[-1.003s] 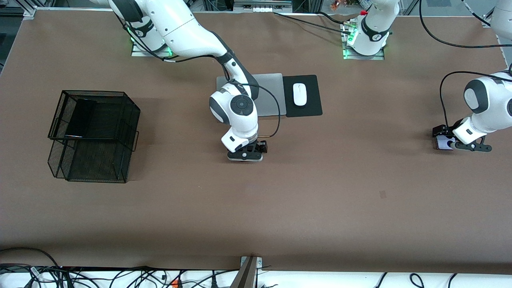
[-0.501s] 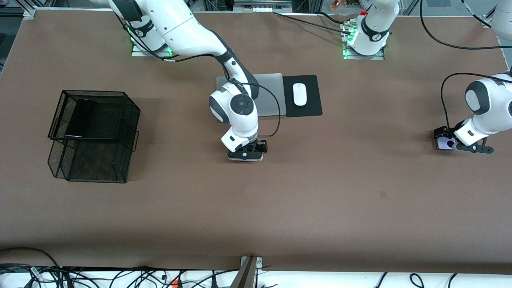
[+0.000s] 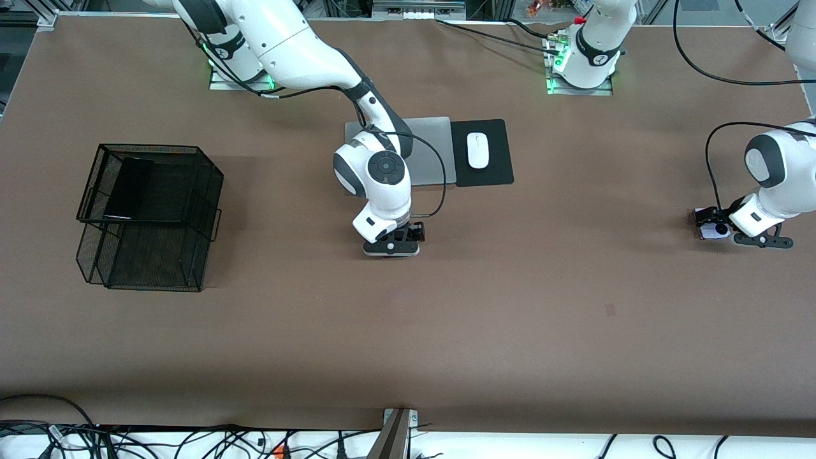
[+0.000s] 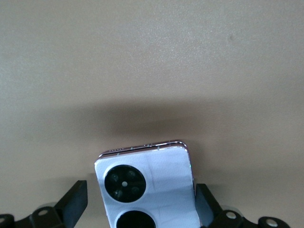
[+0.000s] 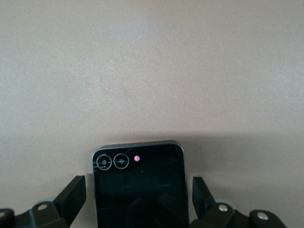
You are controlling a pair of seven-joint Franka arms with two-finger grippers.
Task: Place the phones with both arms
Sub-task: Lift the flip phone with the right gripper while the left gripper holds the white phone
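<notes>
Three phones: lilac phone (image 4: 147,187) between spread left gripper (image 3: 719,231) fingers; black folded phone (image 5: 138,185) between spread right gripper (image 3: 392,245) fingers; slim black phone (image 3: 125,188) in mesh tray (image 3: 207,220).

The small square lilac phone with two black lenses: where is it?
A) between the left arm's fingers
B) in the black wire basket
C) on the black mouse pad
A: the small square lilac phone with two black lenses sits between the left gripper fingers.

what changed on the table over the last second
The left pincer slid toward the left arm's end of the table, and the lilac phone between its fingers stayed where it was. The right pincer stayed over the black folded phone, and the slim phone stayed in the mesh basket.
</notes>
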